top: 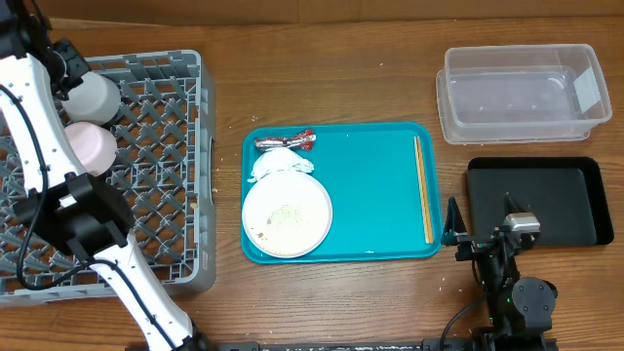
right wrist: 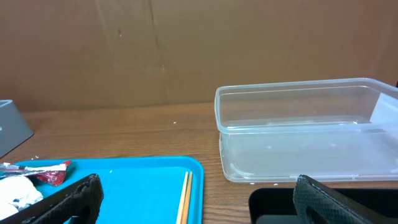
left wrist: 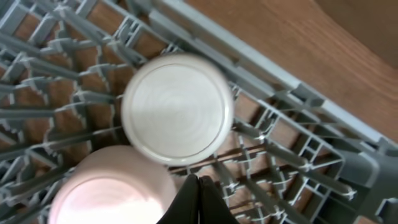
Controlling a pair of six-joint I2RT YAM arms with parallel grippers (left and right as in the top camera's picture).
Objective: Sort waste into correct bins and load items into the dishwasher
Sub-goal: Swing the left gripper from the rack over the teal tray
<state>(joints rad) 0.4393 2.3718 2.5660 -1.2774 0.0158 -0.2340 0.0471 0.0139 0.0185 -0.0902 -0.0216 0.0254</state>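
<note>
Two cups [left wrist: 177, 109] racked (pink one [left wrist: 112, 190] cropped); L gripper [left wrist: 198, 190] mostly hidden.

A brown wooden table [top: 390, 302] with visible grain fills the scene under soft, even light. Along its far edge stands a flat matte brown backdrop [right wrist: 155, 50], possibly cardboard, with faint vertical creases.

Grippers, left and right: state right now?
Left gripper: closed, holding nothing, over the dish rack.
Right gripper: open, holding nothing.
</note>
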